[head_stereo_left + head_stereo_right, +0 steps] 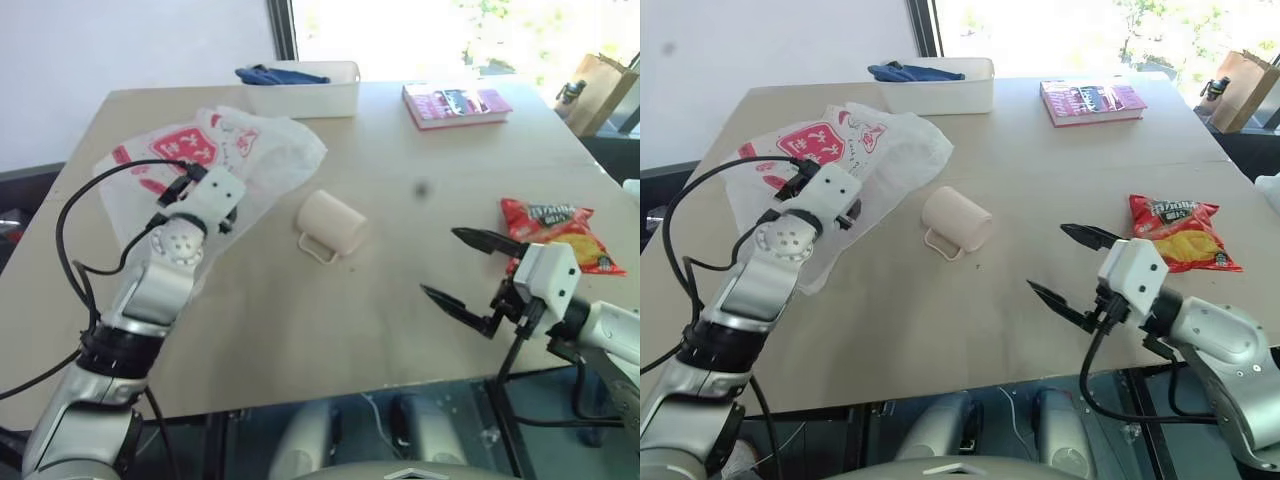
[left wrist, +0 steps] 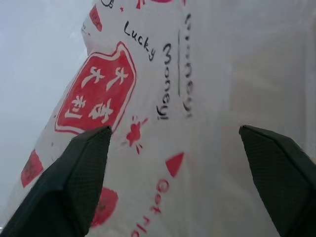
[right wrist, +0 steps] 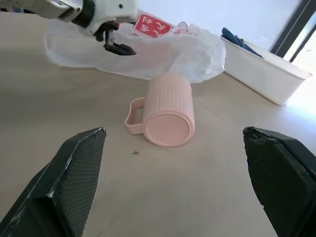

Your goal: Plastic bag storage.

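While the left arm reaches over the bag, the scene reads as follows:

Left gripper (image 2: pixel 173 163): jaws spread, nothing between them; it hangs over the printed face of the plastic bag (image 1: pixel 255 150), and whether the fingertips touch the film cannot be told.

Right gripper (image 1: pixel 468 275): jaws wide apart and empty, hovering above the near right part of the surface (image 1: pixel 330 340), pointing toward the cup, well apart from the bag.

Plastic bag: lies flattened and crinkled at the far left part of the surface, red shield logo up, one rumpled end reaching toward the cup.

Cup (image 1: pixel 332 225): pink, ribbed, lying on its side near the middle of the surface, handle toward the near edge; the bag's end sits just beside it, perhaps touching.

Chip packet (image 1: pixel 555 232): red and yellow, at the right edge, just beyond the right gripper.

Book (image 1: pixel 455 104): toward the far right corner.

White tray (image 1: pixel 310 95): at the far edge, a blue cloth inside.

Stage, as I judge it: the first grasp of the bag is not yet made.

Risk, pinch: thin film lying flat may slide out from under closing fingers, leaving them shut on nothing.

Risk, cup: dragging the bag could roll the tipped cup, since nothing steadies it.

Risk, cable: the black cable looping off the left wrist could catch the film.
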### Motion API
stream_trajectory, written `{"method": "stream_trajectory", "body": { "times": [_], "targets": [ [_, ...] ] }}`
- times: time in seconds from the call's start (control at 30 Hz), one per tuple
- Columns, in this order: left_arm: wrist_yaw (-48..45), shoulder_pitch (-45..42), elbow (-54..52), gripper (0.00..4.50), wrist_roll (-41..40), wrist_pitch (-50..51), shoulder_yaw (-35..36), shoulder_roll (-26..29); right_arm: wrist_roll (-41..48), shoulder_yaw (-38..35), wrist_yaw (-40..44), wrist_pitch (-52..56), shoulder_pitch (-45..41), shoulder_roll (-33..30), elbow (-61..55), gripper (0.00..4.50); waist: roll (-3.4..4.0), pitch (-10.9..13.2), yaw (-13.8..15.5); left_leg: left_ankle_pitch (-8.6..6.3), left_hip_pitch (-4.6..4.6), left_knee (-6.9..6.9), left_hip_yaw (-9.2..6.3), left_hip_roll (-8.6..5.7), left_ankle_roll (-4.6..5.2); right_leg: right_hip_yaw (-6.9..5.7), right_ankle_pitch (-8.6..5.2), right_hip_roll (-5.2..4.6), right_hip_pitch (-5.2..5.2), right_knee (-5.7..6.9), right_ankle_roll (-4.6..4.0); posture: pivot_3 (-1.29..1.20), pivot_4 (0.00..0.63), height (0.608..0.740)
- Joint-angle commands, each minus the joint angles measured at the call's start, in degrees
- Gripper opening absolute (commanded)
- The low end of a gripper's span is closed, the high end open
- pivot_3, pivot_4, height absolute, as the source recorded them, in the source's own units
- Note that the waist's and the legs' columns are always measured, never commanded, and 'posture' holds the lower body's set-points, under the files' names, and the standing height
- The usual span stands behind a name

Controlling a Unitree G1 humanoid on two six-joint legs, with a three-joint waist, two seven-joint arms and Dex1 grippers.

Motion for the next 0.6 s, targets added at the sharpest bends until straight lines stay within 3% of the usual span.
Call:
{"method": "stream_trajectory", "body": {
  "times": [0.03, 0.17, 0.2, 0.4, 0.53, 0.6],
  "targets": [
    [-0.6, -2.42, 1.68, 2.16, 1.18, -3.65, 2.78, -0.44, -2.18, 2.48, -2.71, 2.38, -2.9, 0.37, -0.12, 4.5, 0.0, 0.0, -0.1, 0.0, 0.0, 0.0, 0.01, 0.0, 0.0, 0.01, 0.0, -0.03, -0.02, 0.0, 0.0, 0.0, 0.15, 0.74],
    [-2.15, -5.07, 0.56, 0.24, -1.8, -0.7, 7.2, -3.09, -6.9, 9.99, -6.64, 9.1, -11.53, 2.11, 5.01, 4.5, -0.02, 0.01, -0.03, 0.0, -0.06, 0.0, 0.01, -0.03, 0.0, -0.01, 0.01, -0.21, -0.09, 0.01, -0.01, 0.0, 0.15, 0.74],
    [-2.83, -5.75, -0.02, 0.05, -2.26, 0.56, 7.87, -3.5, -8.36, 12.12, -7.41, 10.18, -14.09, 3.0, 6.77, 4.5, -0.05, 0.02, -0.09, 0.0, -0.07, 0.01, 0.01, -0.03, 0.0, -0.02, 0.01, -0.21, -0.09, 0.02, -0.01, 0.0, 0.15, 0.74],
    [-4.76, -11.12, -2.64, 0.05, -4.04, 10.4, 11.5, -4.62, -10.57, 21.86, -7.05, 17.12, -28.51, 10.34, 14.68, 4.5, -0.06, 0.03, -0.14, 0.01, -0.16, 0.01, -0.02, -0.12, 0.0, -0.06, 0.02, -0.1, -0.19, 0.06, -0.01, 0.0, 0.15, 0.74],
    [-4.85, -12.46, -4.53, 0.05, -3.38, 13.46, 11.36, -4.82, -6.21, 26.27, 8.28, 14.62, -35.61, 8.59, 17.87, 4.5, -0.06, 0.03, -0.12, 0.01, -0.27, 0.01, -0.05, -0.14, 0.0, -0.07, 0.02, -0.06, -0.31, 0.04, 0.0, 0.0, 0.15, 0.74],
    [-4.81, -12.38, -5.2, 0.05, -3.21, 14.25, 11.3, -4.99, -5.57, 27.43, 12.06, 14.65, -37.88, 8.15, 20.33, 4.5, -0.07, 0.03, -0.11, 0.0, -0.31, 0.01, -0.07, -0.17, 0.01, -0.09, 0.01, -0.09, -0.31, 0.01, 0.01, 0.0, 0.15, 0.74]
  ]
}}
